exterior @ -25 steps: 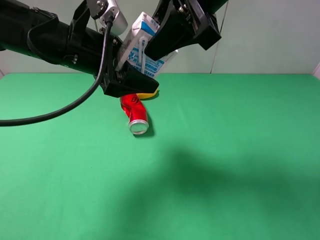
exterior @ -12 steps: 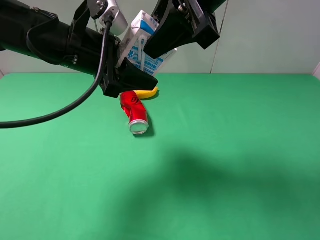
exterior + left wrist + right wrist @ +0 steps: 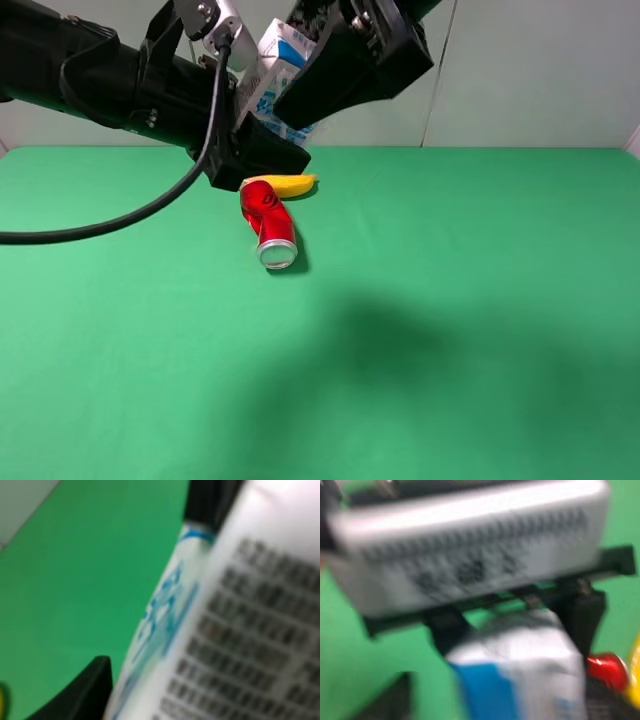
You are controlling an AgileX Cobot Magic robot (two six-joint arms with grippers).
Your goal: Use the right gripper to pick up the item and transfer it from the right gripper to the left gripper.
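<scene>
Left tool [image 3: 263,118] clamped on the item [image 3: 282,48]; right tool [image 3: 305,88] slack around it, jaws apart.

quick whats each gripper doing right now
left gripper: closed on the carton
right gripper: open, still around the carton

Green tabletop [image 3: 450,350], pale wall [image 3: 540,70] behind
</scene>
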